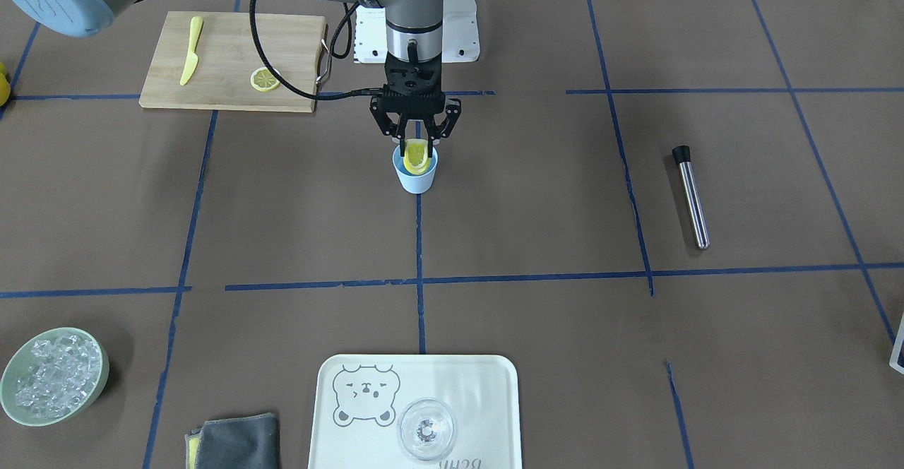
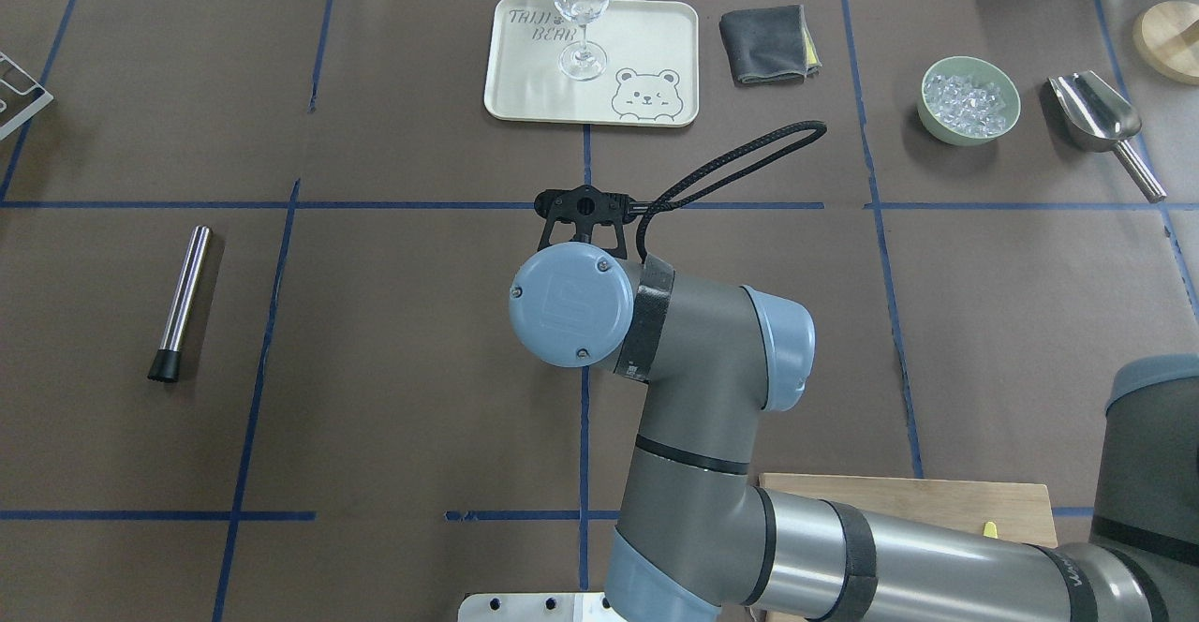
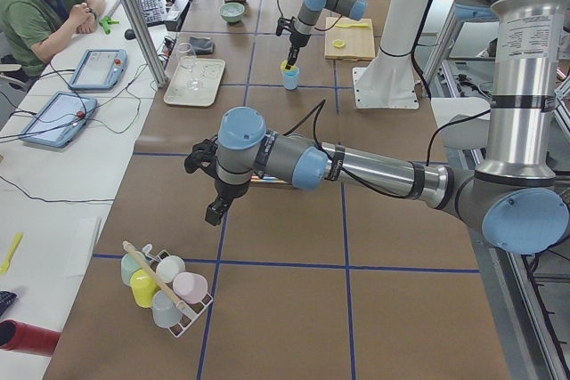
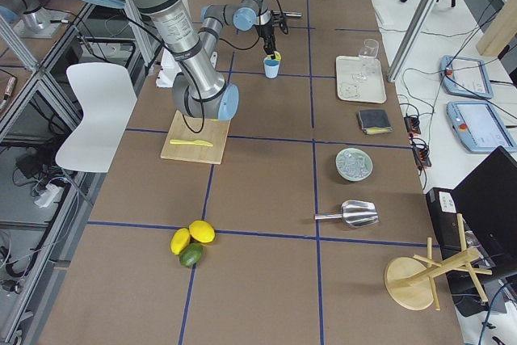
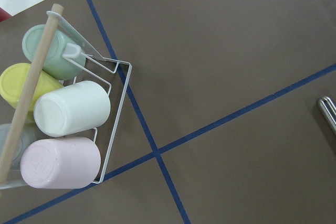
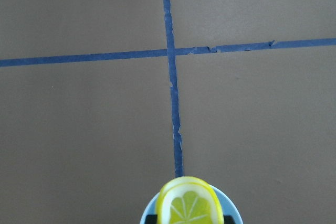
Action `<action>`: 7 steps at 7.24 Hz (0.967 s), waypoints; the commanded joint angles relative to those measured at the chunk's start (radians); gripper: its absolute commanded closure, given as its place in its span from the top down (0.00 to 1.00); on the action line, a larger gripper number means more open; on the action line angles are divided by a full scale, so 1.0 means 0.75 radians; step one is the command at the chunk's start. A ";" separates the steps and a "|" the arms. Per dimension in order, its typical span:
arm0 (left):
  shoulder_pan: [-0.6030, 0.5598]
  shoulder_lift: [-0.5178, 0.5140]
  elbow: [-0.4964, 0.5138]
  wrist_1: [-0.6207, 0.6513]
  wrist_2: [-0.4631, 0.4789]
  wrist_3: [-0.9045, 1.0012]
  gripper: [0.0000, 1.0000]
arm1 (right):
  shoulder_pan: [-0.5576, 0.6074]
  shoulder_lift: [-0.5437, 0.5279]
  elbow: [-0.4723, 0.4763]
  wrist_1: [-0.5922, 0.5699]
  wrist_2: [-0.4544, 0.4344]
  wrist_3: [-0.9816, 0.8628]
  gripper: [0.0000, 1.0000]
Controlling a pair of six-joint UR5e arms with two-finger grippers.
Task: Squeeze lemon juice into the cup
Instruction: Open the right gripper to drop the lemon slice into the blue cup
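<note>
While left gripper (image 3: 214,213) hangs near cup rack (image 3: 165,295), jaw state I cannot tell, right gripper (image 1: 417,145) pinches lemon (image 1: 416,157) over cup (image 1: 415,181), centre of table (image 1: 551,193). I'd open to release, slice centred inside rim.

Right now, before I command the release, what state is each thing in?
right pincer: shut on the lemon, above the cup.
lemon: held on edge, lower part dipping into the cup's mouth.
cup: upright on the table.
second lemon slice: flat on the cutting board.
glass: upright on the tray.
bowl: holding ice.
left pincer: open or shut, cannot tell.
</note>
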 commanded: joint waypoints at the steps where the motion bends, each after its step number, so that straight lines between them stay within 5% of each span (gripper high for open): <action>1: -0.001 0.000 0.000 0.002 0.000 -0.002 1.00 | 0.000 -0.003 -0.004 -0.001 0.001 -0.002 0.76; 2: 0.001 0.000 -0.002 0.000 0.000 -0.002 1.00 | 0.000 -0.003 -0.004 -0.001 0.001 -0.002 1.00; 5: 0.001 -0.002 -0.002 0.000 -0.002 -0.004 1.00 | 0.002 -0.001 0.006 -0.001 0.005 -0.008 1.00; 7: 0.003 -0.033 -0.016 -0.004 0.004 -0.004 1.00 | 0.163 -0.020 0.012 0.001 0.182 -0.230 1.00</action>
